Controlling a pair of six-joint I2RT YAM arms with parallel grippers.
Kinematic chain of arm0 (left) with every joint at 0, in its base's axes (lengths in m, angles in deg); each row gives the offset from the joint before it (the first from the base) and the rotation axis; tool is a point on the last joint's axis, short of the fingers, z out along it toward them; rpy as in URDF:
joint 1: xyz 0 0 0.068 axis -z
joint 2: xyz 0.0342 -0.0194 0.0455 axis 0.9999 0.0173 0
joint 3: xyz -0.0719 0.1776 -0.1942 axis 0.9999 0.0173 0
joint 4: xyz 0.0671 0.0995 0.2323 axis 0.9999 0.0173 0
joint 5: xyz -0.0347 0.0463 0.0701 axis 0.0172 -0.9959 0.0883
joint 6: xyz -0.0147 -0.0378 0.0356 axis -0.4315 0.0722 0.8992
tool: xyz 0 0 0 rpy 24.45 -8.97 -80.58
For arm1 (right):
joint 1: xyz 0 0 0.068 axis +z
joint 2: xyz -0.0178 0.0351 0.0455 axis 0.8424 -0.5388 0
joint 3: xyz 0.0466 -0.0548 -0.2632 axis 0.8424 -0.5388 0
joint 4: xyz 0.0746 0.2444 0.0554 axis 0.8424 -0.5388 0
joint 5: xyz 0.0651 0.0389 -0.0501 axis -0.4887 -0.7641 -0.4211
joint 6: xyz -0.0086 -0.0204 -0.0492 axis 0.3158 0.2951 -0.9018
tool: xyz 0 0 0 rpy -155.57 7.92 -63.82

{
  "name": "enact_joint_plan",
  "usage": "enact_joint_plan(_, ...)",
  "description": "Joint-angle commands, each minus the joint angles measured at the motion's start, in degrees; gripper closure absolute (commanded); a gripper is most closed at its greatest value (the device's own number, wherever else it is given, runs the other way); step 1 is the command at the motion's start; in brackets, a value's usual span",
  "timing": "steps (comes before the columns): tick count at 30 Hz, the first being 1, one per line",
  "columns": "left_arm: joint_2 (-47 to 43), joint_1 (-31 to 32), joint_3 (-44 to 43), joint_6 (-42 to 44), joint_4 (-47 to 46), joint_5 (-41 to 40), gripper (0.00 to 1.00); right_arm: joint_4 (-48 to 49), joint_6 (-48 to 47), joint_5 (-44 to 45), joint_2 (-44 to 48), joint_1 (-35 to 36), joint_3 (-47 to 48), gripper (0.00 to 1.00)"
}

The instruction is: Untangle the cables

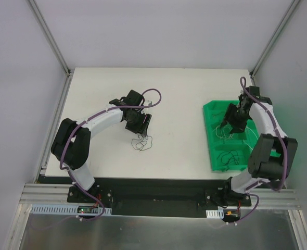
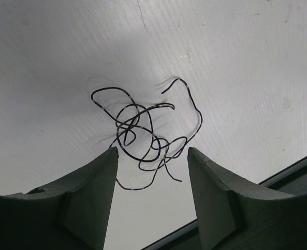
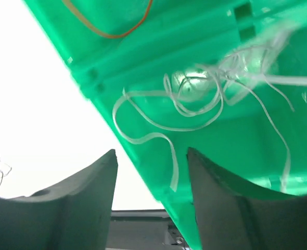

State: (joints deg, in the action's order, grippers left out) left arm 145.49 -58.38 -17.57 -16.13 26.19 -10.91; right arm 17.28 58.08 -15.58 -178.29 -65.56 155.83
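Note:
A small loopy knot of dark cables (image 1: 143,141) lies on the white table, apart from the tray. In the left wrist view the knot (image 2: 143,130) sits just beyond my fingertips, with a tiny red fleck in it. My left gripper (image 1: 141,129) (image 2: 152,152) is open and empty, hovering over the knot's near edge. My right gripper (image 1: 228,125) (image 3: 152,153) is open and empty above the green tray (image 1: 210,112). A whitish cable (image 3: 195,107) lies loosely coiled in the tray's middle compartment, and an orange cable (image 3: 112,32) lies in the compartment beyond.
The green tray (image 3: 158,62) has several compartments; the near one holds a dark wire (image 1: 230,158). The table's front edge and a black rail (image 2: 278,179) run close in front of the knot. Grey enclosure walls surround the table.

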Motion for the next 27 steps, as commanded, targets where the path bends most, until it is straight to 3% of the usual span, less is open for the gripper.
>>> enact_joint_plan(1,-2.0,-0.4,0.2,0.0,-0.4,1.3,0.44,-8.3,0.2,1.5,12.2,-1.2,3.5,0.36)
enact_joint_plan(8,-2.3,-0.4,0.4,0.1,-0.4,1.3,0.42,-10.7,7.8,14.4,20.1,-9.1,-1.0,0.13)
enact_joint_plan(14,-2.8,-0.4,0.7,0.2,-0.6,1.3,0.39,-7.2,11.5,11.7,23.8,-24.1,-7.2,0.12)
enact_joint_plan(21,-2.9,-0.4,0.9,-0.1,-0.9,2.4,0.39,-3.2,10.1,17.5,21.5,-29.4,-10.0,0.11)
enact_joint_plan(27,-3.2,-0.4,1.1,-0.3,-0.8,3.3,0.40,5.1,6.5,12.6,19.1,-32.0,-14.6,0.24)
